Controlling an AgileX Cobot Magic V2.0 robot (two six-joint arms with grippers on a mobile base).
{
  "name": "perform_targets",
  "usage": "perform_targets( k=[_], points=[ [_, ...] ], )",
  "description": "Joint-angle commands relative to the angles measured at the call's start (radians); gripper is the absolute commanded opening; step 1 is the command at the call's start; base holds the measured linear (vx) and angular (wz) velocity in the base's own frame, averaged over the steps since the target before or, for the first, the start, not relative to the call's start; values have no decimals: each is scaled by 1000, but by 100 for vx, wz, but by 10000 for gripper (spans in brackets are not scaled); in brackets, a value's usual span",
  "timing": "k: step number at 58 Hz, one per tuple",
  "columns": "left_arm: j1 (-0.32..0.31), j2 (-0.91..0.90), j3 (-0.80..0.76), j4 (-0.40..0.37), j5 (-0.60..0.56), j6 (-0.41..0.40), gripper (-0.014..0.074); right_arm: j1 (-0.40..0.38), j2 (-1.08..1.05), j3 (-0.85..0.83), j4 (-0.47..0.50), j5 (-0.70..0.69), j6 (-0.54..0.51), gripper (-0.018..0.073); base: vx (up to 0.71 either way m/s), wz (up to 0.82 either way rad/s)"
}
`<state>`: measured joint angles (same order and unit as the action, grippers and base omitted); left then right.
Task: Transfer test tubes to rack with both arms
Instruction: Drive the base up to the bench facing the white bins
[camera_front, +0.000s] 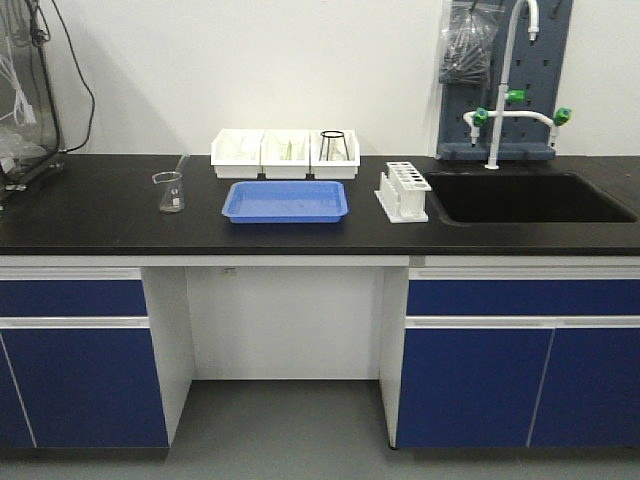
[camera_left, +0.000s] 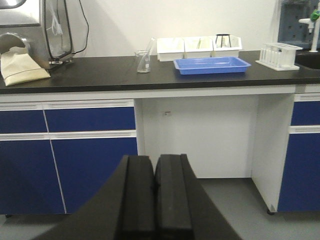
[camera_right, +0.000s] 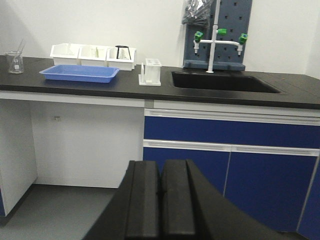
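White rack (camera_right: 151, 73) sits high ahead of my right claw (camera_right: 160, 169), farther right of my left claw (camera_left: 154, 164); both claws closed, empty.

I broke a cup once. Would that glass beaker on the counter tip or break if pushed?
Probably fragile: the beaker looks like thin clear glass. It may slide on the smooth black counter rather than tip. The test tube leaning in it could shift.

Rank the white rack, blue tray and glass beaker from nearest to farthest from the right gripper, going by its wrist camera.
1. Rack, almost straight ahead of the right gripper.
2. Blue tray, further left.
3. Beaker, far left.
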<state>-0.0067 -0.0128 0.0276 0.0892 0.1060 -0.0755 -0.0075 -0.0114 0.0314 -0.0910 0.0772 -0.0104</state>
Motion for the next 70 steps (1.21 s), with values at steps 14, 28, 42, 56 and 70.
perform_targets(
  k=[14, 28, 42, 56, 70],
  points=[
    [0, -11, -26, -5, -84, -4, -4, -3, -9, 13, -12, -84, -1, 11, 18, 16],
    [0, -11, -26, -5, -84, -4, -4, -3, -9, 13, -12, -84, -1, 11, 21, 12],
    [0, -11, -26, -5, -84, -4, -4, -3, -9, 13, -12, -84, -1, 11, 25, 7],
    [0, -11, -26, -5, -84, -4, -4, -3, -9, 13, -12, -84, -1, 11, 32, 4],
    [0, -11, -26, -5, -84, -4, -4, -3, -9, 13, -12, -84, -1, 11, 40, 3]
  ],
)
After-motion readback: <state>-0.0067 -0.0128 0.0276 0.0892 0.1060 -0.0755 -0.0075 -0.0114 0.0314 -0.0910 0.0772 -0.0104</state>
